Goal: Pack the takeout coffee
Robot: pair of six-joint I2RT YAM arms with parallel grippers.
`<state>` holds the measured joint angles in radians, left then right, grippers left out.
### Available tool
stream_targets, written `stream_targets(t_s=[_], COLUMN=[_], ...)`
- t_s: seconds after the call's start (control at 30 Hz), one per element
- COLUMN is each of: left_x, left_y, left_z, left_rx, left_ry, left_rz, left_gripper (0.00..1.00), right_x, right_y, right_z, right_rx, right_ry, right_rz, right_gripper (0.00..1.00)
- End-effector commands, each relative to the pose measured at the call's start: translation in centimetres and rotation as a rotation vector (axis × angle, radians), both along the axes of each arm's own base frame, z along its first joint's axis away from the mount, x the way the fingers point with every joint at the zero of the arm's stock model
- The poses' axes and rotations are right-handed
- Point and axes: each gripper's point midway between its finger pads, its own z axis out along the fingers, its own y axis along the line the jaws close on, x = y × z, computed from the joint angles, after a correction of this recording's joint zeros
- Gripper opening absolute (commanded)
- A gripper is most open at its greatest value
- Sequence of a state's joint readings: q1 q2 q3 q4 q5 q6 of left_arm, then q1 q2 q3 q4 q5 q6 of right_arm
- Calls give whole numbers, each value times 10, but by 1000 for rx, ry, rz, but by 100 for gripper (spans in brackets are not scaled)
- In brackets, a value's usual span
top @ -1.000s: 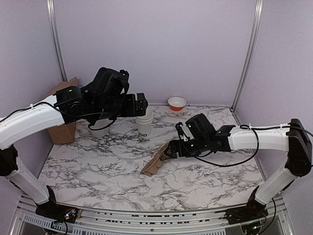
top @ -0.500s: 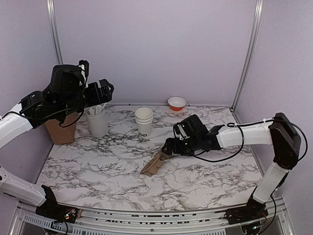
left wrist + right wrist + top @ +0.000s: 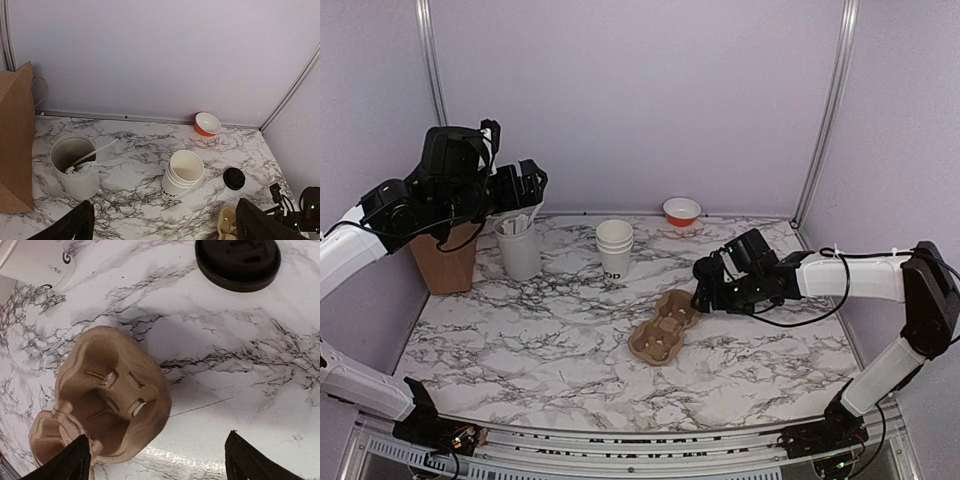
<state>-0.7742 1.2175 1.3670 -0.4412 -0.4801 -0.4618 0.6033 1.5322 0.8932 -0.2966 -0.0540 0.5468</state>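
I'm seeing left gripper [image 3: 525, 185] and right gripper [image 3: 701, 292] gaping wide, holding nothing; the right one, hanging just beside the light cup carrier [image 3: 665, 328], is risking shoving it askew.

A nested stack of white tapered paper cups [image 3: 614, 248], dark lettering printed low on the side, stands upright and open-mouthed on the marbled table [image 3: 520, 330] at the centre of the overhead view. A round black plastic lid [image 3: 234, 178] lies flat just right of the stack, not touching it.
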Motion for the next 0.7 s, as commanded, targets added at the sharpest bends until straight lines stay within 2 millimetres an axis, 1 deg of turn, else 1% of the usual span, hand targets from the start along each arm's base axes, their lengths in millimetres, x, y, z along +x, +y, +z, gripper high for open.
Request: stream_targets(t_s=[0.0,0.07,0.13,0.17,0.3,0.4,0.47,0.53,0.67], left_x=[1,1,0,0,-3,-7,-9,-11,-13], left_y=[-10,-8,-5,-3,4,8,12,16,30], left_z=[10,14,17,18,22,21,20,20,18], left_rx=[-12,-15,-22,-27,-44,-36,-34,-28,-25], left_ry=[9,4,-2,-7,-17,-23,-29,-35,-41], left_rz=[-58,-54,-45,-36,-14,-20,-12,-3,40], left_gripper=[99,99,99,99,99,99,99,99,99], right_x=[-1,-7,-12,-13,-14,-13,-13,-22,-26], right_y=[39,58,72,77,92,103,107,116,118], right_z=[44,49,46,44,29,17,9,1,-14], right_rx=[-83,-134,-157,-164,-234,-261,-288,-313,-341], right_ry=[-153,-194,-207,-209,-225,-219,-208,-201,-166], right_rz=[199,309,401,442,564,632,663,707,718], right_gripper=[90,90,89,87,84,82,79,78,75])
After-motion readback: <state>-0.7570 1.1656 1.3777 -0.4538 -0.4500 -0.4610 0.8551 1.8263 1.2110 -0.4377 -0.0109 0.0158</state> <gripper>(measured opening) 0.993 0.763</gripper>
